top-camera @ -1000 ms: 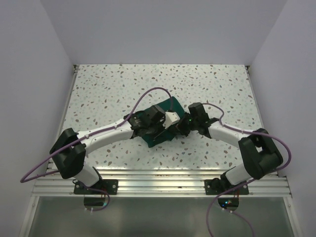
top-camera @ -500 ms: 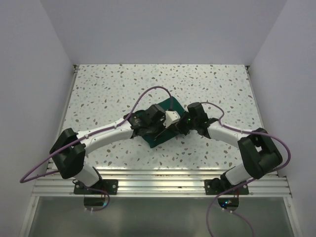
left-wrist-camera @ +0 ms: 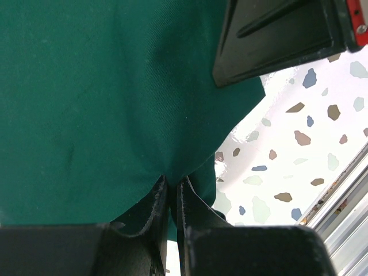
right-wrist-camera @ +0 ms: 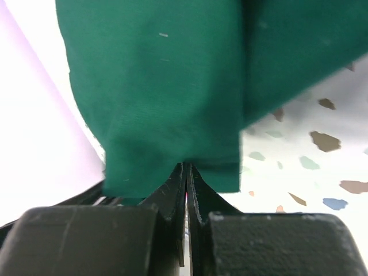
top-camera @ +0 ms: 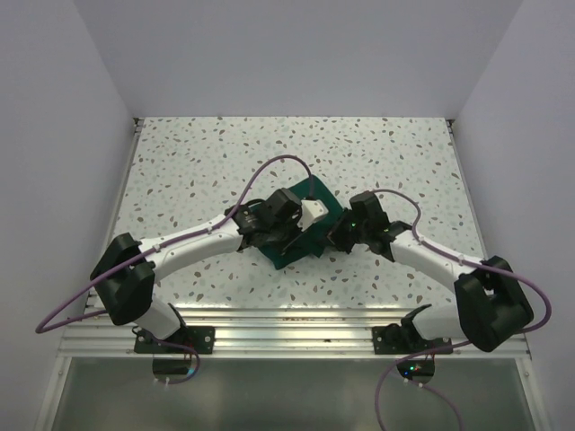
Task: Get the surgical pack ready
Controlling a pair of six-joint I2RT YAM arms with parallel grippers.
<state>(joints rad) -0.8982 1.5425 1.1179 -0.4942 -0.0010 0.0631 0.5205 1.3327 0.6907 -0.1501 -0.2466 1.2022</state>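
The surgical pack shows only as a dark green cloth drape [top-camera: 316,191], bunched at the middle of the speckled table between my two arms. My left gripper [top-camera: 299,235] comes in from the left and is shut on a fold of the drape [left-wrist-camera: 103,103], with its fingertips [left-wrist-camera: 161,187] pinching the cloth edge. From the right, my right gripper [top-camera: 338,235] is shut on another edge of the drape [right-wrist-camera: 167,86], with cloth hanging over its closed fingertips [right-wrist-camera: 179,172]. Whatever lies under or inside the cloth is hidden.
The right gripper's black body [left-wrist-camera: 282,34] sits close above the left gripper's fingers. Purple cables [top-camera: 278,163] loop over both arms. A metal rail [top-camera: 296,328] runs along the table's near edge, and white walls close in the other three sides.
The right arm has pulled back toward the right and near side, keeping its hold on the cloth edge. The left arm has hardly moved.
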